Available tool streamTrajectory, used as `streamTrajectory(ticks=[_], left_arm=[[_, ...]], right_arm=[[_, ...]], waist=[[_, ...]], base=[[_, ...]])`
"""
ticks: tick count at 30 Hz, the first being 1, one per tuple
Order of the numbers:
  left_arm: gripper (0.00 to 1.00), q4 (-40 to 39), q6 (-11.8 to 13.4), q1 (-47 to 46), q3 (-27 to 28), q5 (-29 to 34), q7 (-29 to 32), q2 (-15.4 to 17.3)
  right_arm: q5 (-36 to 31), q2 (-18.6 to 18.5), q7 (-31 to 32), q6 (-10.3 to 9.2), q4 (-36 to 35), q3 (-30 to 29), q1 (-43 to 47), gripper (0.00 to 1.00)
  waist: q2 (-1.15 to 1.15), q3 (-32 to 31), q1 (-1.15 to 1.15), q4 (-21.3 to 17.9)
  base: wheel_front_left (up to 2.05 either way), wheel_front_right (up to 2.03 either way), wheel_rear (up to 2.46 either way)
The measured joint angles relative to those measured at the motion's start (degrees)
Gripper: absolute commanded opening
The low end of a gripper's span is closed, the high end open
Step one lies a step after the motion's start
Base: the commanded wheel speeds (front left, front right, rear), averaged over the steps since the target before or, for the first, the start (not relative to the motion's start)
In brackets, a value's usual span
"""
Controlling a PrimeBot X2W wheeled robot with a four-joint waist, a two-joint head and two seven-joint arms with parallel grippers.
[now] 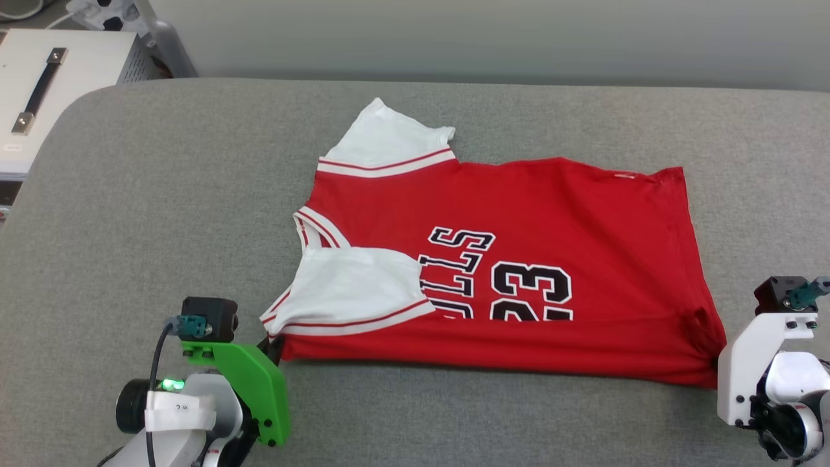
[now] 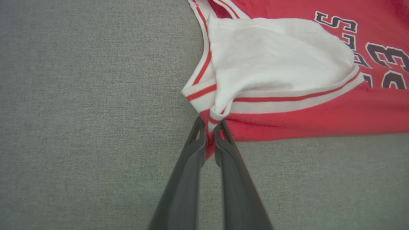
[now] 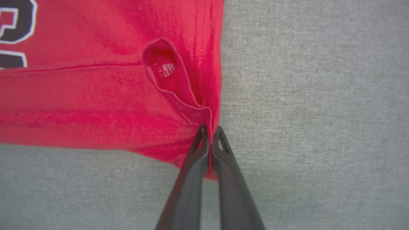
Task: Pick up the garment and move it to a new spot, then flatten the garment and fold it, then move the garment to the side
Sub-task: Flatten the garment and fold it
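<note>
The garment [image 1: 519, 214] is a red jersey with white sleeves and black lettering with 23, lying sideways on the grey surface, its near long edge folded over the front. My left gripper [image 2: 209, 123] is shut on the garment [image 2: 319, 108] at its near shoulder corner, by the striped trim of the white sleeve [image 2: 278, 54]. In the head view that gripper [image 1: 272, 347] sits at the shirt's lower left corner. My right gripper [image 3: 210, 129] is shut on the garment [image 3: 96, 102] at its near hem corner; in the head view it [image 1: 718, 363] is at the lower right.
The grey fabric-covered surface [image 1: 162, 214] spreads wide on all sides of the shirt. A white case with a black handle [image 1: 39, 84] stands beyond its far left corner, against the pale wall.
</note>
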Motion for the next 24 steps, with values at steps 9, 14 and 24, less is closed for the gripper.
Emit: streamTrajectory(ticks=[9,14,24], left_arm=[[0.00,-0.90,-0.51,4.51,-2.18,-2.01,3.59,1.37],[0.00,-1.93,-0.51,7.19,-3.59,-2.70,5.25,1.76],[0.00,0.47,-0.91,8.20,-5.58,-3.04,6.26,0.90]], right_arm=[[2.99,-2.19,3.33,0.01,-4.19,-1.25,6.60,0.00],[3.66,-2.13,4.80,0.01,-7.93,-3.31,11.14,0.00],[3.79,0.59,4.80,0.00,-10.65,-5.30,14.73,0.00]], waist=[[0.00,-4.14,0.00,-0.49],[0.00,-5.15,0.00,-0.34],[0.00,-3.21,0.00,-0.31]], base=[[0.00,0.00,0.00],[0.00,0.00,0.00],[0.00,0.00,0.00]])
